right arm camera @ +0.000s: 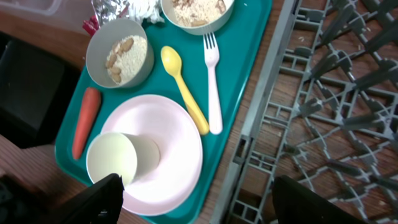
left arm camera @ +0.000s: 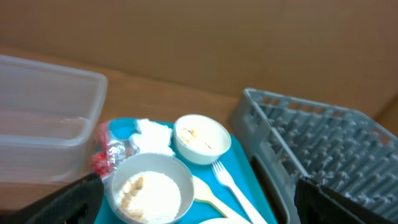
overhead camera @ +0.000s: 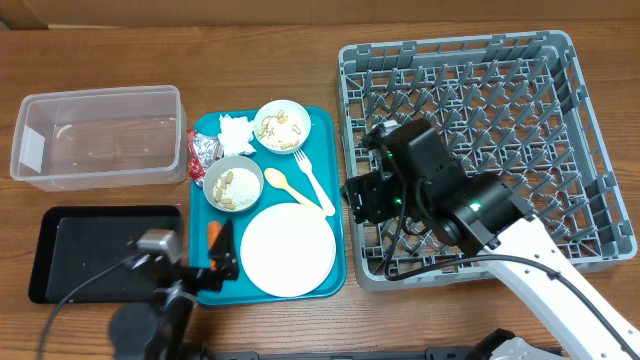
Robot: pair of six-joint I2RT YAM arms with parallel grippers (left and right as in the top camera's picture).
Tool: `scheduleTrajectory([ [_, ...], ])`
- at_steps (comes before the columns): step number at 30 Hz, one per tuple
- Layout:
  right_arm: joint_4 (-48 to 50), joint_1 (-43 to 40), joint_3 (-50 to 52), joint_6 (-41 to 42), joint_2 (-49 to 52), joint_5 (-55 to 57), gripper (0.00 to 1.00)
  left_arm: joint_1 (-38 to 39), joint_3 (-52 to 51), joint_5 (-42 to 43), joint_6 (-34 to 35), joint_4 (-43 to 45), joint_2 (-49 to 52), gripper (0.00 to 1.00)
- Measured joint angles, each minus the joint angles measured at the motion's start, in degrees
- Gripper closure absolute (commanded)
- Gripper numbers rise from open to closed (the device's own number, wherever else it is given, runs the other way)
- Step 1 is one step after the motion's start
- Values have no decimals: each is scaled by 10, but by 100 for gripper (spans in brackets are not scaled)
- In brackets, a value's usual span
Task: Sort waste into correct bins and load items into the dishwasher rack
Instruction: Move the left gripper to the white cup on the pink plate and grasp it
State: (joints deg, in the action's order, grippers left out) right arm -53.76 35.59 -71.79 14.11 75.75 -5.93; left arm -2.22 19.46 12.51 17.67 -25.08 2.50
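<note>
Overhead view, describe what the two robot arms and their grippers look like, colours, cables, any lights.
The right arm has a bulky black wrist housing with small green lights, black cables looping beneath, and a smooth white link. The left arm is slimmer and black, carrying a small grey camera block with a thin black cable. The left gripper and right gripper both have black fingers.

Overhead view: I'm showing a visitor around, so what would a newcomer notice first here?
The big grey dishwasher rack fills the right side. Left of it, a teal tray carries a pale plate and two bowls of crumbs, with a clear tub further left.
</note>
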Motion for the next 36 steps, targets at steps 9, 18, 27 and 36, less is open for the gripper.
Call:
scheduleTrajectory([
  [9,26,10,-3,30,56,10,36,0,295,-80,3,-333,171,0],
  [18,14,2,-3,84,70,15,36,0,341,48,19,-367,322,0],
  [27,-12,-82,-3,157,32,15,36,29,343,85,30,-436,496,21],
  [36,-65,-154,-4,174,-69,15,35,183,343,27,35,-407,675,33],
])
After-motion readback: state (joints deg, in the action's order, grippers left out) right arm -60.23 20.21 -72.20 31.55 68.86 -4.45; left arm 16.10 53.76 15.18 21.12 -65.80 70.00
